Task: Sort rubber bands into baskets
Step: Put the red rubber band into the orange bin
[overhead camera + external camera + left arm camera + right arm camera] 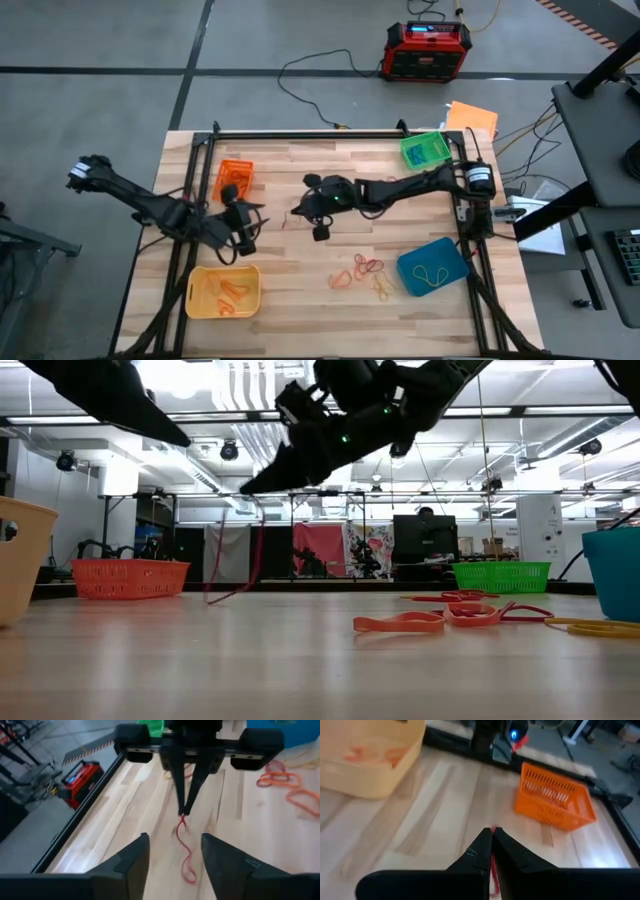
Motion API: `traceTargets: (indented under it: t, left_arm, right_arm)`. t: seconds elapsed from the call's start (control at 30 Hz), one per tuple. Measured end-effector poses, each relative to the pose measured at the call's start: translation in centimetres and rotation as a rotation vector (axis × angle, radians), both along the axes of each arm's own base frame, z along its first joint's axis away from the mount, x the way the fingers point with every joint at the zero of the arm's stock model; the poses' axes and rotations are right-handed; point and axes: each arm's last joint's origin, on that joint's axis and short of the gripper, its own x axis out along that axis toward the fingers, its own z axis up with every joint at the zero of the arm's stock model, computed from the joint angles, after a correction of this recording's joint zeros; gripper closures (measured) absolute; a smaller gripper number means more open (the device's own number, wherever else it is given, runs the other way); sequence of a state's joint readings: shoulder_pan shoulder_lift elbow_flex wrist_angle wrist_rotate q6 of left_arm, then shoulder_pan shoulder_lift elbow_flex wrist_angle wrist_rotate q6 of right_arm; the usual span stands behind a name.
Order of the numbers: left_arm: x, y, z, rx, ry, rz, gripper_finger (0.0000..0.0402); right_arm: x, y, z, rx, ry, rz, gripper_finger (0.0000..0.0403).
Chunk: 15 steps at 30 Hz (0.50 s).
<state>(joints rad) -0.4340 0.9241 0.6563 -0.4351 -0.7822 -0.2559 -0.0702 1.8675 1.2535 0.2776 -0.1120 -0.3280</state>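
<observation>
A pale wooden worktop in a black frame stands on a grey floor, with a lit workshop room behind it. Near the worktop's middle the right gripper has its jaws pinched shut on the top end of a red band, which hangs down in a stretched loop with its lower end on the wood. Facing it from the left, the left gripper hangs above the worktop with its jaws spread apart and nothing between them; the red band lies ahead of it, in line with the gap. Just behind the left gripper sits the orange basket, and in front of it the yellow basket with a few orange bands inside. To the right of the grippers, a loose cluster of bands, orange, red and yellow, lies on the bare wood, beside the blue basket, which holds a yellow band. The green basket sits at the far right corner, close to the right arm's base. Off the worktop, a red-black box rests on the floor with black cables trailing from it, and an orange sheet lies beyond the green basket.
</observation>
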Motion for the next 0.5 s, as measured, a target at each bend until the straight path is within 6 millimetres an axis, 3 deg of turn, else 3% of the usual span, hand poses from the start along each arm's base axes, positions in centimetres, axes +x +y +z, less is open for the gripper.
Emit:
traceTargets:
  t: [0.23,0.5]
  left_arm:
    - [1.1,-0.2,-2.2,-0.004,-0.068,-0.006,0.0204]
    - [2.6,0.2,-3.8,0.006,-0.094,-0.017,0.02]
  right_arm:
    - [0.3,0.8,0.8,-0.032,-0.074,0.029,0.0394]
    - [1.1,1.2,2.7,-0.094,-0.139,0.062,0.0394]
